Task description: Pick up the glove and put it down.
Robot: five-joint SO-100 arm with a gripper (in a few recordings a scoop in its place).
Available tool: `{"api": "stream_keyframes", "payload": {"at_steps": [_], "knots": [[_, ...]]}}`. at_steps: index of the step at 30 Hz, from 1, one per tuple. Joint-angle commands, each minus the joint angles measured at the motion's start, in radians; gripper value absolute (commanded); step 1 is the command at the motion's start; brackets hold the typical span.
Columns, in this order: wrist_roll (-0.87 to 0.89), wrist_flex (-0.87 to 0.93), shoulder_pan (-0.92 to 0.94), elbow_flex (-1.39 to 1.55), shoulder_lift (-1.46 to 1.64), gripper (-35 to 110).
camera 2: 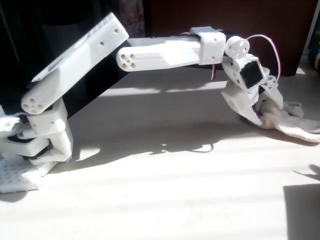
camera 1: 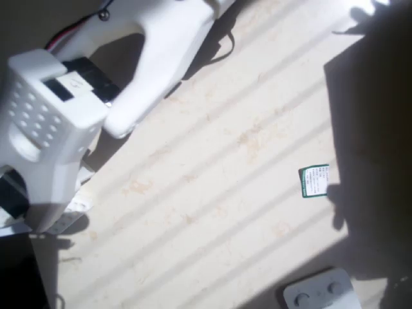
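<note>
My claw [camera 2: 264, 111] is down at the table's [camera 2: 165, 200] right side in the fixed view, closed on the glove [camera 2: 292, 122], which lies bunched on the tabletop, trailing right from my fingers.

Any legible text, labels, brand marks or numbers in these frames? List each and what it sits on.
None can be read.
Small green-and-white card on the pale striped table: rows of dark print in the overhead view, too small and blurred to read.
Flat grey device with round buttons at the bottom edge: no marking legible.
White plastic robot arm and the cream fabric glove at its gripper in the fixed view: no text visible.
</note>
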Motion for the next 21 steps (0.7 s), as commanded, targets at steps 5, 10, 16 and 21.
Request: {"api": "stream_keyframes", "payload": {"at_steps": [5, 10, 16, 21], "knots": [[-0.009, -0.006, 0.005, -0.04, 0.012, 0], [-0.009, -0.006, 0.002, -0.04, 0.012, 0], [-0.011, -0.006, 0.009, -0.04, 0.029, 0], [-0.011, 0.008, 0.051, -0.038, 0.123, 0]]}}
